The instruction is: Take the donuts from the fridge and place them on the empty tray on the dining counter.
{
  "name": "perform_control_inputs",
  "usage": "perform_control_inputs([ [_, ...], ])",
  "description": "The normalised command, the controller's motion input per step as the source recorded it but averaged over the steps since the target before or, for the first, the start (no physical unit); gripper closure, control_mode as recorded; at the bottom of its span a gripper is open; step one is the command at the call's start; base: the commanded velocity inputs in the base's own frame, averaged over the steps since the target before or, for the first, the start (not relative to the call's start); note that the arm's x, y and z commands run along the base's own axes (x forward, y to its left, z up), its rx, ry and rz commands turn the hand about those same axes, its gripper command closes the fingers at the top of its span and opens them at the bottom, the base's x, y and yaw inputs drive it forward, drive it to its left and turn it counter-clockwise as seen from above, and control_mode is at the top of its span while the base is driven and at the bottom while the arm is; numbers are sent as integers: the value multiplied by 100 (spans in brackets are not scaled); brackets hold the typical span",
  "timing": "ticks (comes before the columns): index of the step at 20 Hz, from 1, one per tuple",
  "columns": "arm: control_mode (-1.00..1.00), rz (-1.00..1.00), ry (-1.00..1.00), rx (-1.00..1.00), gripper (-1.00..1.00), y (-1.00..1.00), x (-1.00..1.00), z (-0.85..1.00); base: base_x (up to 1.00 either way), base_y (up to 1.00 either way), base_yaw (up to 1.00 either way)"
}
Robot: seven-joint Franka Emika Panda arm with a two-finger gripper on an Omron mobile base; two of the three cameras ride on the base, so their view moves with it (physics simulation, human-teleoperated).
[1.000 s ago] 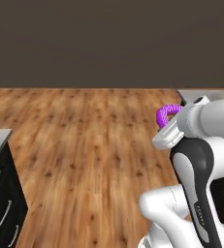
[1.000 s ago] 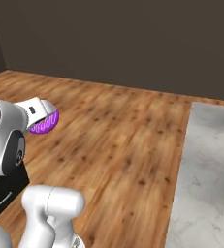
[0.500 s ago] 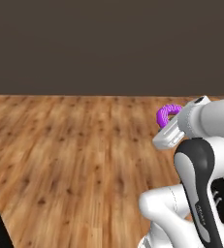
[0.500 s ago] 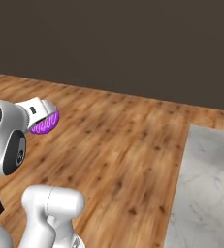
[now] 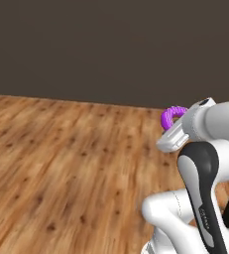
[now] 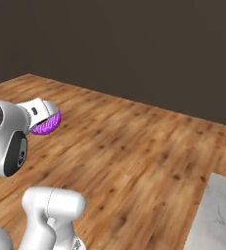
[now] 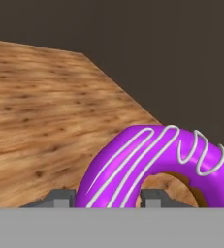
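Scenery has swung with my base; my pincer (image 7: 104, 199) stays clamped on the purple donut (image 7: 154, 167) at lower right of the hand view, ring on edge, hole facing the camera.

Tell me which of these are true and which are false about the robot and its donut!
1. The gripper is holding a purple donut. True.
2. The donut has white stripes of icing on it. True.
3. The donut is lying on the wooden floor. False: it is held up in the air by the gripper, above the floor.
4. The wall behind the floor is bright white. False: it is dark brown-grey.
5. In the right base view a pale marble surface peeks in at the bottom right corner. True.
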Motion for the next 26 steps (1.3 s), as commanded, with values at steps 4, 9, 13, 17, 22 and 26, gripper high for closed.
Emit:
perform_control_inputs([
  [4,100,0,0,0,100,0,0,0,100,0,66],
  [9,100,0,0,0,100,0,0,0,100,0,73],
  [13,100,0,0,0,100,0,0,0,100,0,70],
  [17,100,0,0,0,100,0,0,0,100,0,56],
  [22,100,0,0,0,100,0,0,0,100,-17,46],
  [26,100,0,0,0,100,0,0,0,100,-39,40],
])
